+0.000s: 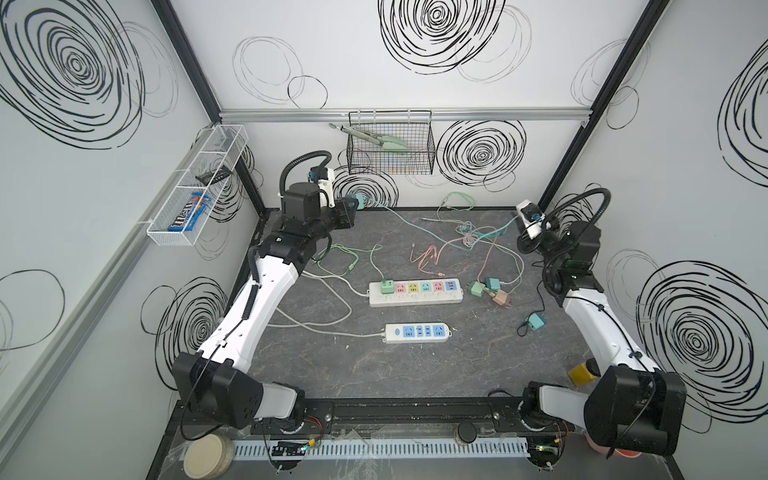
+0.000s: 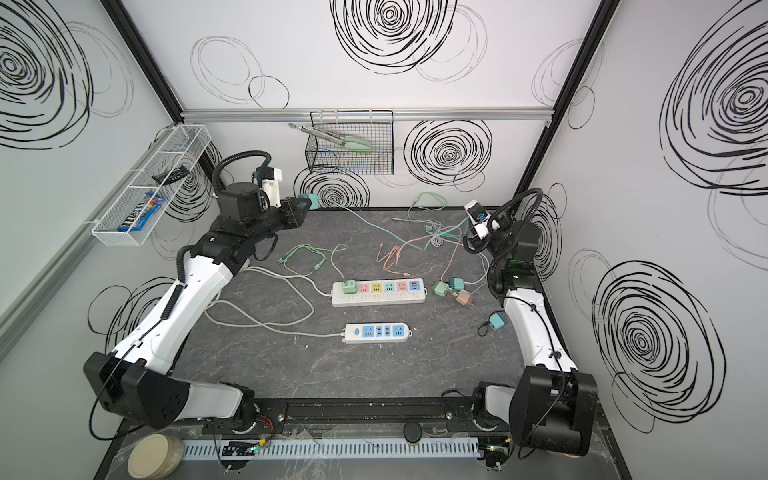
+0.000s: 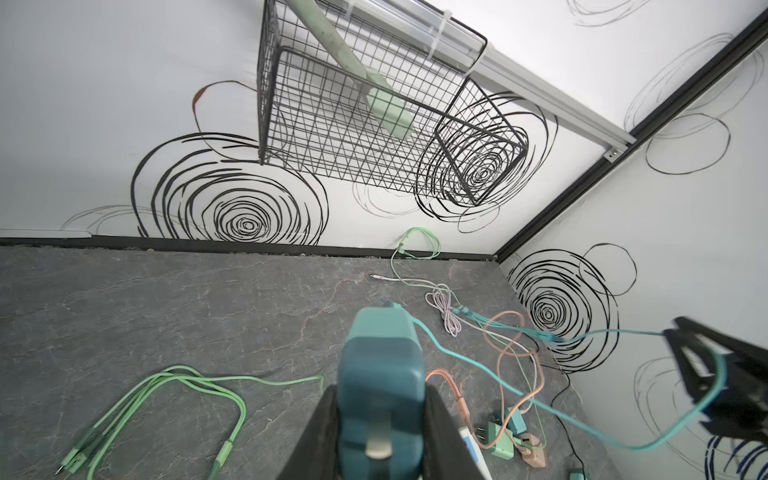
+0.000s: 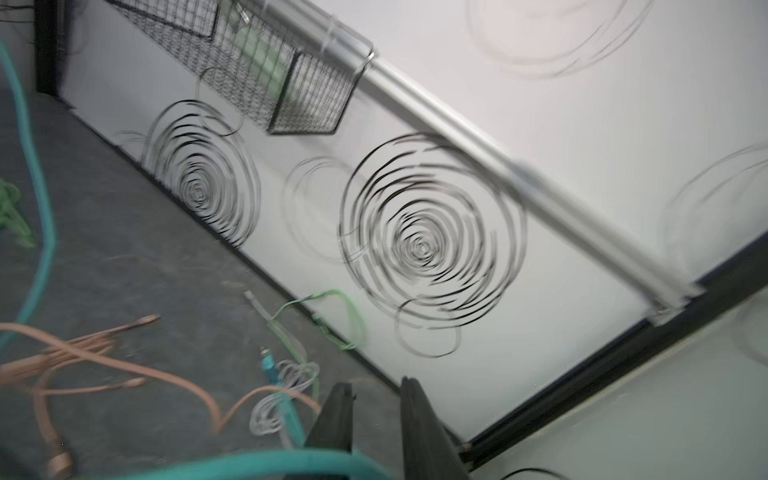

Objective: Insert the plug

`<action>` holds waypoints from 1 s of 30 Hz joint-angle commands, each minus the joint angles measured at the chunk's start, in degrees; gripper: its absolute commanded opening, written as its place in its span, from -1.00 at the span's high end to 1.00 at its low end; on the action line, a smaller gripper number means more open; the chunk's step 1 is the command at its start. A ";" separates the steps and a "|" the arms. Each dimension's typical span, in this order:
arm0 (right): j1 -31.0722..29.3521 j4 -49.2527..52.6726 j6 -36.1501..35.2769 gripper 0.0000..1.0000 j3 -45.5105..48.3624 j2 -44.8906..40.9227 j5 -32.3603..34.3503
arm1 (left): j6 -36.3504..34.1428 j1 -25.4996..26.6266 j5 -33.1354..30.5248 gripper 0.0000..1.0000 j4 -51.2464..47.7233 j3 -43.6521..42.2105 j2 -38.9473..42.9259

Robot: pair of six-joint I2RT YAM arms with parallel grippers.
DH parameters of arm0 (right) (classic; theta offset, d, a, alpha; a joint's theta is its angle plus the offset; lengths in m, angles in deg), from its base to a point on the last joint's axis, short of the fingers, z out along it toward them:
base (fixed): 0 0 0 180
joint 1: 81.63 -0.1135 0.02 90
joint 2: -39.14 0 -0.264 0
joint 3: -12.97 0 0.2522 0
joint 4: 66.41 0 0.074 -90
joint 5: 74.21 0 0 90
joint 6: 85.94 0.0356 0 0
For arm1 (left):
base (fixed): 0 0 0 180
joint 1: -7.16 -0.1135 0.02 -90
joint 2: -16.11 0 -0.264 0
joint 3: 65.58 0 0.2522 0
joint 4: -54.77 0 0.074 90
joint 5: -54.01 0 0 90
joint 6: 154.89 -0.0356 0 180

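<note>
Left gripper (image 3: 380,419): jaws clamped on both sides of the teal plug (image 3: 380,374), prongs facing the wrist camera. In both top views the plug (image 1: 356,202) is held up in the air at the back left of the tabletop (image 1: 374,374), close to the back wall and well apart from both strips.

The teal cable (image 1: 405,220) runs from the plug across the back of the tabletop to the right gripper (image 4: 374,382) and drapes over it. The right wrist view is blurred. Jaws stand slightly apart with tabletop visible through the gap, and the cable (image 4: 270,463) crosses just in front of them. Can't tell if it touches.

Multicolour power strip (image 1: 415,293) lies mid-tabletop, with a green plug (image 1: 387,286) seated in its leftmost socket and the other sockets bare. Blue power strip (image 1: 417,332) lies just nearer the camera, nothing in it.

Loose plugs (image 1: 490,289) are clustered just right of the multicolour strip. Another teal plug with black cord (image 1: 536,321) lies nearer the right arm. Green cable (image 1: 340,257) and orange cable (image 1: 428,255) lie loose behind the strips.
</note>
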 commanded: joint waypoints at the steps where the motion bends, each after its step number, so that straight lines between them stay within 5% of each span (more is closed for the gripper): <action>1: -0.92 21.77 -6.83 -0.07 -4.25 3.16 -10.18 | -1.56 0.03 0.39 1.00 1.84 3.71 -1.51; 5: -1.39 31.91 -9.95 -0.45 -10.53 5.74 -20.32 | -2.04 1.35 1.52 1.00 1.24 5.56 -2.82; 8: -2.68 29.92 -8.58 -0.67 -11.01 5.95 -24.79 | -2.88 2.60 1.57 1.00 1.53 6.36 -2.83; 13: -8.85 14.67 -0.99 -0.90 -5.48 6.58 -12.43 | -4.26 3.11 1.48 1.00 0.30 9.53 -2.93; 20: -16.74 24.33 -9.56 -0.87 -9.68 18.31 -0.58 | -4.96 3.03 2.87 1.00 -0.93 13.53 -2.02; 30: -21.01 39.55 -17.87 -0.68 -27.30 39.49 2.54 | -4.90 2.94 3.42 1.00 -1.64 13.13 0.05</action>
